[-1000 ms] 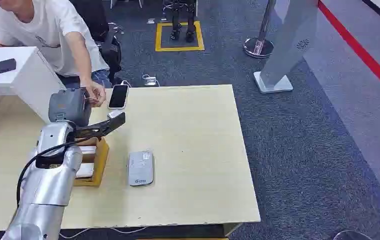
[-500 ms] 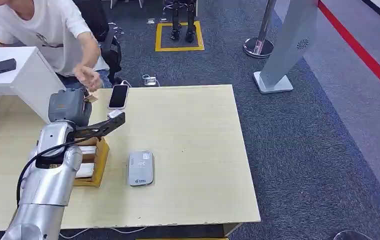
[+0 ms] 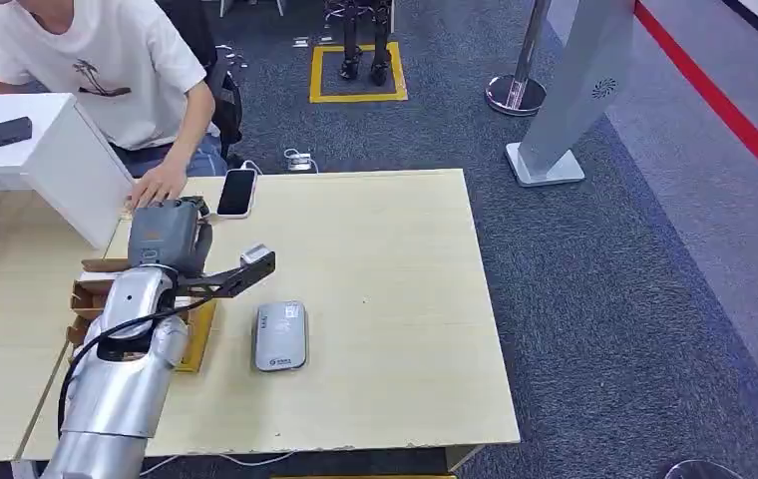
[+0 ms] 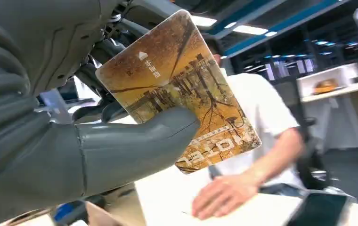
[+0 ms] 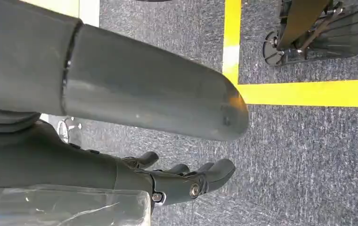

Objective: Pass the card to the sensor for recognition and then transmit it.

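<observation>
Pale wooden table (image 3: 395,299), grey sensor (image 3: 280,335) lying flat on it.
I see left hand (image 4: 73,141) pinching the card (image 4: 182,89) under its thumb; right hand (image 5: 134,141) hangs empty, fingers apart.

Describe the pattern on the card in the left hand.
The card carries a golden-brown scenic print with bare trees and white lettering; clearest in the left wrist view.

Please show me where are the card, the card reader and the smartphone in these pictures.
card (image 4: 177,89): left wrist view, middle of its printed golden face.
card reader (image 3: 280,335): head view, centre of its grey top.
smartphone (image 3: 237,192): head view, middle of its dark screen.
</observation>
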